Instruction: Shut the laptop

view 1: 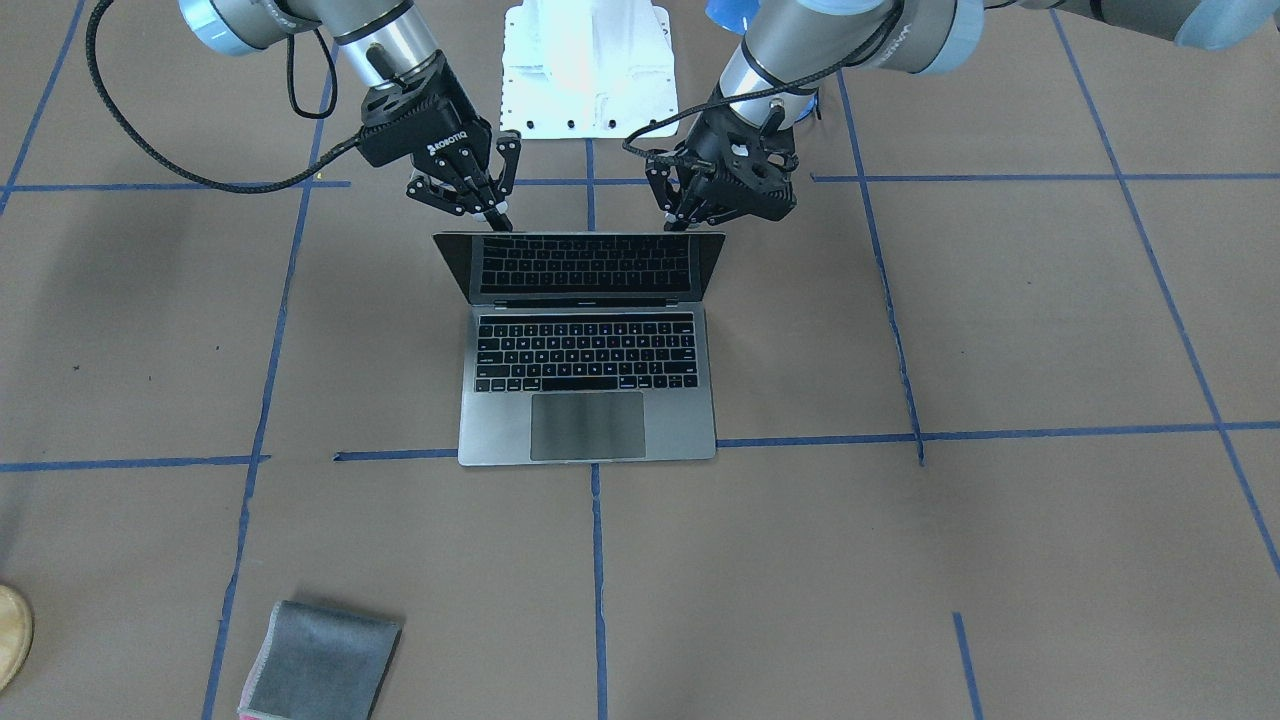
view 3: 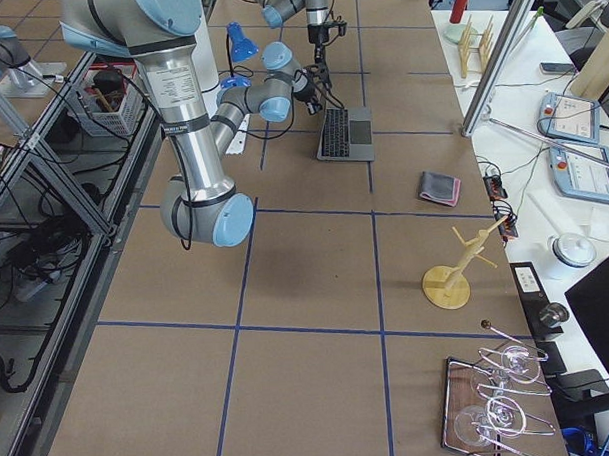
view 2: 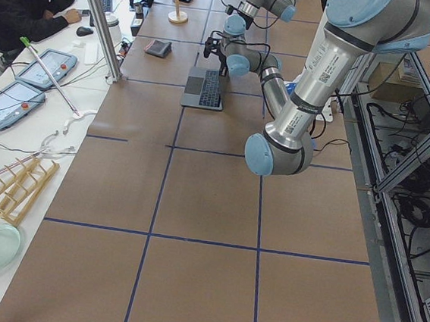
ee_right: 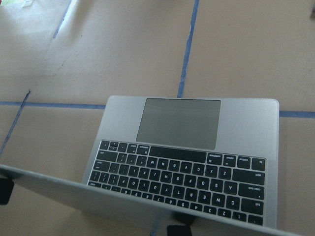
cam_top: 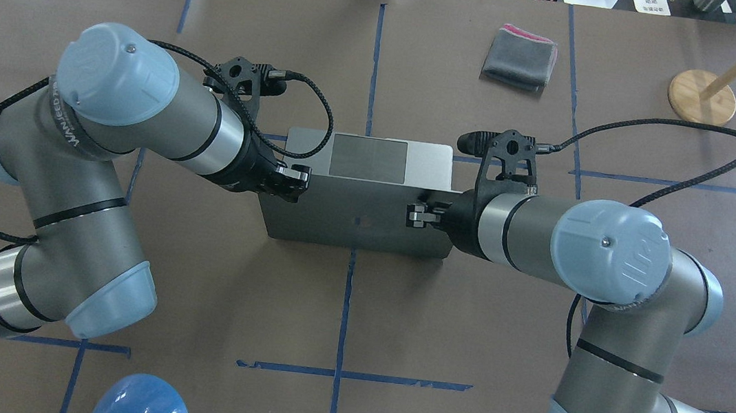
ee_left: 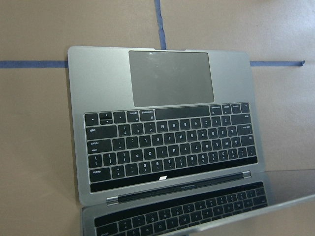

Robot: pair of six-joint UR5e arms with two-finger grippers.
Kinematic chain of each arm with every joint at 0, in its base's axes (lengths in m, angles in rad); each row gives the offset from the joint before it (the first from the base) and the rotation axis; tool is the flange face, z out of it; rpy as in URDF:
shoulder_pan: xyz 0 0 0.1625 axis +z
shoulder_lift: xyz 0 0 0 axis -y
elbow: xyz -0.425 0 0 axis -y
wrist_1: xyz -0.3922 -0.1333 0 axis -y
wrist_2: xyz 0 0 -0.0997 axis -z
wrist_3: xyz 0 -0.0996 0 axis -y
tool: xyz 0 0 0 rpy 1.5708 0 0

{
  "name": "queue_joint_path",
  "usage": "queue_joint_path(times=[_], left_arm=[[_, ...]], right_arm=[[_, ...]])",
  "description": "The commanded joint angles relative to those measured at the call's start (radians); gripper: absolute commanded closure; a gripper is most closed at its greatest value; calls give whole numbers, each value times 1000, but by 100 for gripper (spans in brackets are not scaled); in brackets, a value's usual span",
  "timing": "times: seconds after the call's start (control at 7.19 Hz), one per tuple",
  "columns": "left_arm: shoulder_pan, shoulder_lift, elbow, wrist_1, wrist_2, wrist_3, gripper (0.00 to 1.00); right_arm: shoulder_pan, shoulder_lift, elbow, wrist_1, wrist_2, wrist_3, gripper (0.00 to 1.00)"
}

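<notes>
The laptop (view 1: 590, 400) lies open in the middle of the table, its lid (cam_top: 352, 225) leaning part-way over the keys (ee_left: 167, 147). Its trackpad shows in the right wrist view (ee_right: 177, 123). My left gripper (view 1: 682, 220) is shut, its tips at the lid's top edge on that view's left; from overhead it sits at the lid's left end (cam_top: 294, 182). My right gripper (view 1: 498, 218) is shut, its tips at the top edge of the lid's other end (cam_top: 417, 213). Neither holds anything.
A folded grey cloth (view 1: 320, 665) lies on the far side of the table (cam_top: 519, 57). A wooden stand (cam_top: 701, 95) is at the far right. The white robot base plate (view 1: 588, 70) is behind the laptop. Operators' gear lines the table edge (view 2: 48, 69).
</notes>
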Motion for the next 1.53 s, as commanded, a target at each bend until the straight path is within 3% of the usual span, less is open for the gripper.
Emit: queue_joint_path(times=[0.0, 0.56, 1.39], left_arm=[[-11, -75, 88, 0, 1, 0, 100], [-25, -132, 201, -11, 4, 12, 100], [-36, -231, 431, -100, 11, 14, 100]], right_arm=[[46, 47, -67, -15, 0, -8, 100], [61, 88, -129, -16, 2, -11, 100], [90, 177, -321, -7, 12, -14, 100]])
